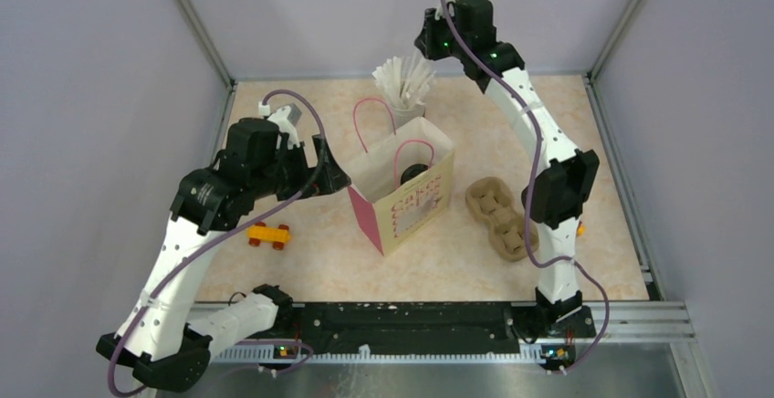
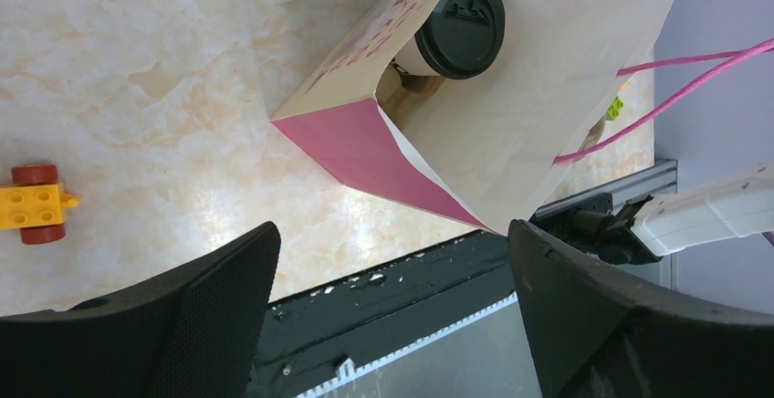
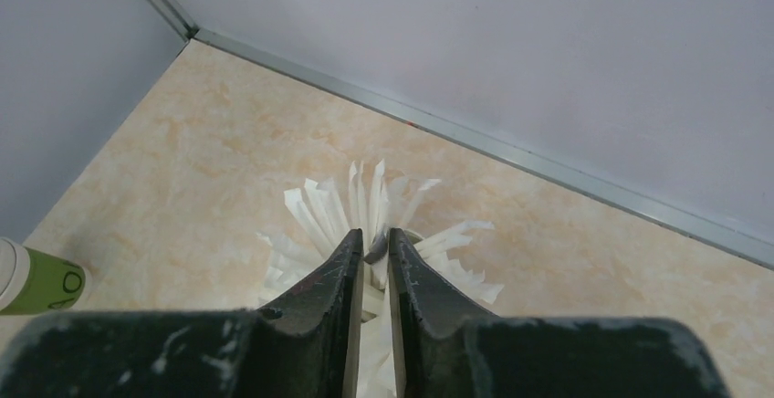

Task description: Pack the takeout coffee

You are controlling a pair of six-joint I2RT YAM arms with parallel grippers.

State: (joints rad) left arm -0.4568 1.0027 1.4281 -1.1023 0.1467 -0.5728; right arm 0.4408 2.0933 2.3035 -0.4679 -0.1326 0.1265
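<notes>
The takeout coffee (image 2: 459,26), a white paper cup with a round black lid, stands inside the open paper bag (image 2: 511,115). From above its lid shows as a black disc (image 1: 415,175) in the cream and pink bag (image 1: 402,199) with pink handles. My left gripper (image 1: 330,175) hangs just left of the bag's mouth, open and empty (image 2: 392,261). My right gripper (image 1: 427,44) is at the back over the white cup of white straws (image 1: 404,78). Its jaws stand almost shut (image 3: 371,238) with a white straw (image 3: 370,275) between them.
A brown cardboard cup carrier (image 1: 497,218) lies right of the bag, beside the right arm. A yellow and red toy (image 1: 268,234) lies front left and also shows in the left wrist view (image 2: 32,204). A cream-and-green cup (image 3: 36,279) lies at the back left. Walls enclose the table.
</notes>
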